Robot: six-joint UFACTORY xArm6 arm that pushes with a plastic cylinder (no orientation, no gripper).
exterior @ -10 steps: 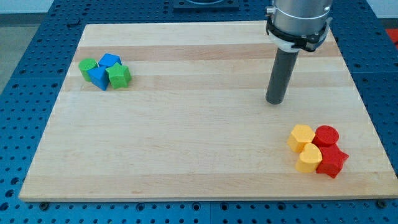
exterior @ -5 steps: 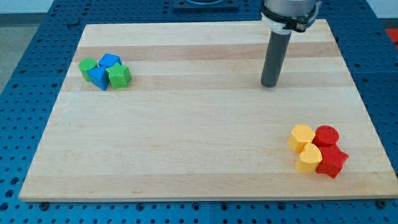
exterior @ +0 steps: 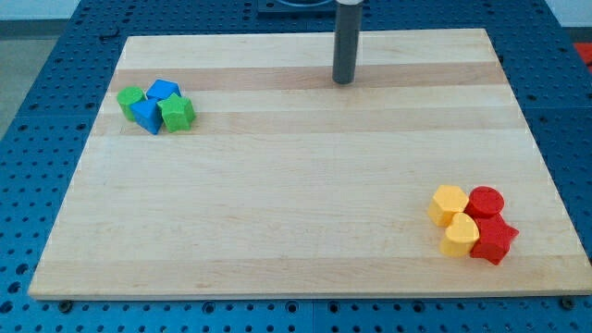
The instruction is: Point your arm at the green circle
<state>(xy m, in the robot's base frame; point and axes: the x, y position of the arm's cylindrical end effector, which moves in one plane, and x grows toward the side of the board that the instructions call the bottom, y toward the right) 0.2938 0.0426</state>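
Observation:
The green circle (exterior: 129, 99) sits at the view's left, near the top, at the left end of a tight cluster. With it are a blue block (exterior: 164, 91), a blue cube-like block (exterior: 146, 116) and a green star-like block (exterior: 176, 113). My tip (exterior: 344, 80) rests on the board near the view's top, a little right of centre. It is far to the right of the green circle and touches no block.
At the view's bottom right is a second cluster: a yellow hexagon-like block (exterior: 449, 203), a red circle (exterior: 486, 201), a yellow heart-like block (exterior: 460, 237) and a red star-like block (exterior: 494, 240). The wooden board (exterior: 277, 203) lies on a blue perforated table.
My tip has moved up and to the left, from the view's right side toward the top centre. No block has moved.

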